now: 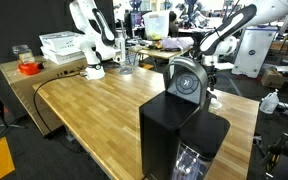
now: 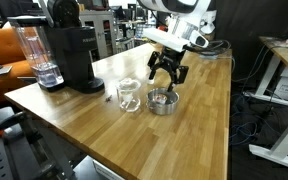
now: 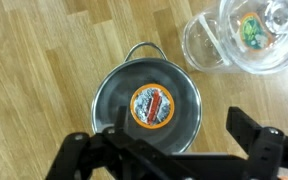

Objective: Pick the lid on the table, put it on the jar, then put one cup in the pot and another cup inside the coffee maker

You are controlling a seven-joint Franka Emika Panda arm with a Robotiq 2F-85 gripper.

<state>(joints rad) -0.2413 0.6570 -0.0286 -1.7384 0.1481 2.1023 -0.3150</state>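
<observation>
Gripper (image 2: pixel 168 76) hangs directly over the pot (image 2: pixel 163 101), fingers (image 3: pixel 84 160) spread apart and holding nothing; the pot sits mid-desk, nearer the desk's near edge in an exterior view. Wrist view: one cup (image 3: pixel 152 106) with an orange lid lies inside the pot; jar (image 3: pixel 256 32) just beside, lid on, another cup visible through it. Coffee maker (image 2: pixel 69 45) stands at the desk's left corner in an exterior view, apart from the pot
</observation>
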